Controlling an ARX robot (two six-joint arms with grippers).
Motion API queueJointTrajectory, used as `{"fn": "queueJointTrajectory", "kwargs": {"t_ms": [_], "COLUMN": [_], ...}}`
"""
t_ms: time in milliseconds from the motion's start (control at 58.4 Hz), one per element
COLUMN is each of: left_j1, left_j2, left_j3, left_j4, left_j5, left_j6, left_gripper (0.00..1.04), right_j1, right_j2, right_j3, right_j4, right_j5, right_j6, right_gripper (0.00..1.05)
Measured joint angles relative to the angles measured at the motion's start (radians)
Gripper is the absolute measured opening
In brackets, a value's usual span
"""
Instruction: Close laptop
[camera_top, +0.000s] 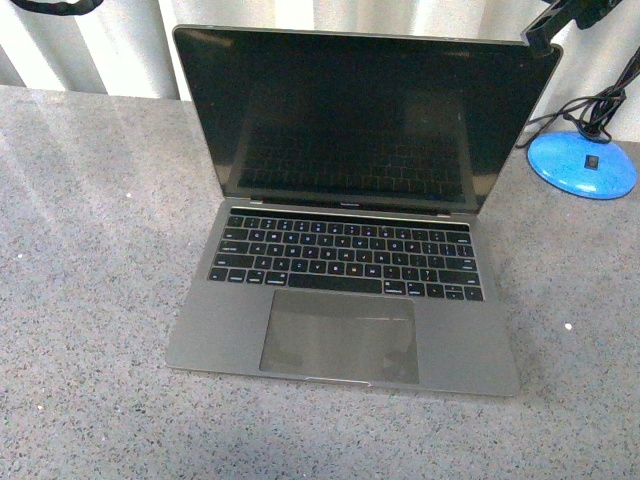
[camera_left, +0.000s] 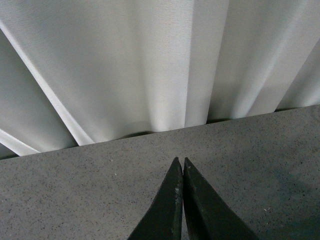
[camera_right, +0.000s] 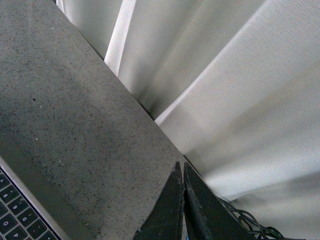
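My left gripper (camera_left: 181, 167) is clenched tip to tip on nothing, above the speckled grey table (camera_left: 75, 190), facing the white curtain (camera_left: 125, 65). My right gripper (camera_right: 180, 172) is likewise pinched empty, near the top right corner of the laptop's screen. The laptop sits open mid-table with its dark screen upright. A blue base (camera_top: 582, 165) stands beside its right.

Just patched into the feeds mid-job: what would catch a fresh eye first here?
The laptop stands open in the middle of the grey table, its dark screen facing the front camera. A blue base with black cables sits at the table's far right. In the wrist views the left tool and right tool are both shut and empty, pointing toward a white curtain.
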Motion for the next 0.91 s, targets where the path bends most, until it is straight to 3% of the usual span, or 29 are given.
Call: {"fn": "queueJointTrajectory", "kwargs": {"t_ms": [907], "left_j1": [-0.095], "left_j2": [0.02], "left_j3": [-0.031], "left_j4": [-0.061], "left_j5": [0.0], "left_j6": [-0.084], "left_gripper": [0.04], "right_j1": [0.056], "right_j2": [0.014], "right_j3": [-0.066], "right_j4": [0.053], "right_j5": [0.011], "right_j6": [0.011], "right_gripper": [0.01]}}
